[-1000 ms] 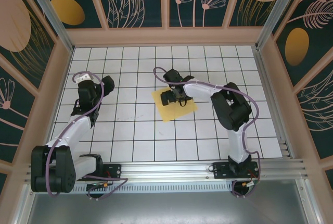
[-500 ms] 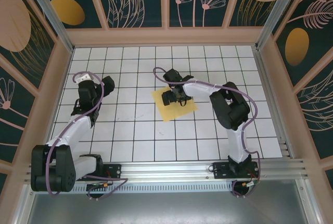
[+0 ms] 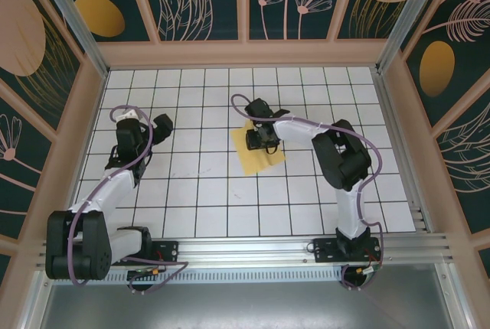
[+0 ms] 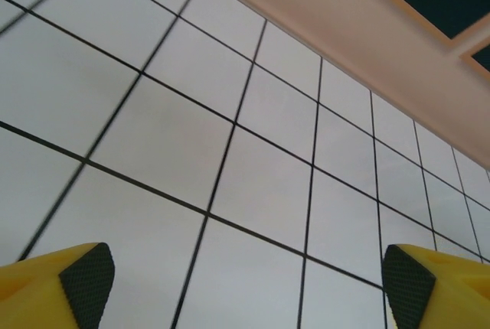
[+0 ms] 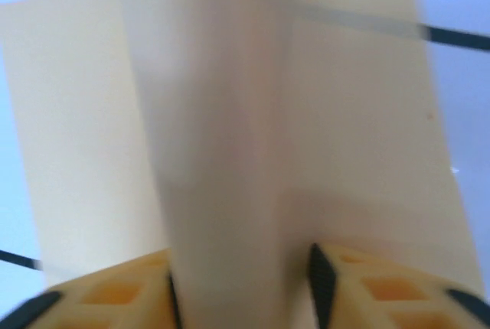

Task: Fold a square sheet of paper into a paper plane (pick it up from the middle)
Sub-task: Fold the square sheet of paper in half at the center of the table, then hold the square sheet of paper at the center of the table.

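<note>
Since a second ago the square sheet of paper (image 3: 260,159) has come to look narrower from above and sits a touch further right, bunched where it lay flat, and the right gripper (image 3: 260,139) has drawn its fingers in on it.

Nearest the arm bases, the sheet's near corner rests on the white grid table (image 3: 199,191), about mid-table and slightly toward the right arm's side. Over its far half, the right gripper (image 5: 241,291) pinches a raised ridge of yellow paper between its fingers (image 5: 115,294), and the sheet falls away flat on both sides. I judge this a hold on the middle, though the wrist picture is blurred. Further back and well apart to the left, the left gripper (image 3: 157,124) hangs over bare tiles with its fingers (image 4: 84,275) spread wide, holding nothing.

Progress is early, I judge. The pickup from the middle is in hand, no crease is visible, and every fold is left to do. Count: one sheet, two grippers, nothing folded.
</note>
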Robot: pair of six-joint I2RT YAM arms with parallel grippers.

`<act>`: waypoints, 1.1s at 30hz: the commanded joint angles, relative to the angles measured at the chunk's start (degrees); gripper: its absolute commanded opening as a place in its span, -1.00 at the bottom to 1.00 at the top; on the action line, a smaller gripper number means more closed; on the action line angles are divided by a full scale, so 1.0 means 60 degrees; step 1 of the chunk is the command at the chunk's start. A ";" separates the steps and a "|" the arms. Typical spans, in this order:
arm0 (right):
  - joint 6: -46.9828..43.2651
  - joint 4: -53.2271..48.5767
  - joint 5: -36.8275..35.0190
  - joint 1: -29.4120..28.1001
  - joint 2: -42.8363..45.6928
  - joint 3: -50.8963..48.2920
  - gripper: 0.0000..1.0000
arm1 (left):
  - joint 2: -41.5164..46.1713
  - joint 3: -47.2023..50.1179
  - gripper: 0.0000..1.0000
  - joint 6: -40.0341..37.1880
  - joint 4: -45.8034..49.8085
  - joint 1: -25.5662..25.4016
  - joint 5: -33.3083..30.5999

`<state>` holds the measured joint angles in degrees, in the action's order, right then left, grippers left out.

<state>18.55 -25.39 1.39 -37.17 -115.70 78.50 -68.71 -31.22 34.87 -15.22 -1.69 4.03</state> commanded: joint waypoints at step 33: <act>0.2363 0.4141 0.6486 0.2033 0.0954 -0.3095 -0.65 | -0.5633 -0.1550 -0.76 0.3331 -0.4539 -0.4520 0.3384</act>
<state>33.54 -0.80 37.60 -25.21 -108.97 60.95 -98.56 -37.69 52.99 -38.13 -27.31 22.26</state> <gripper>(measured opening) 0.173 0.140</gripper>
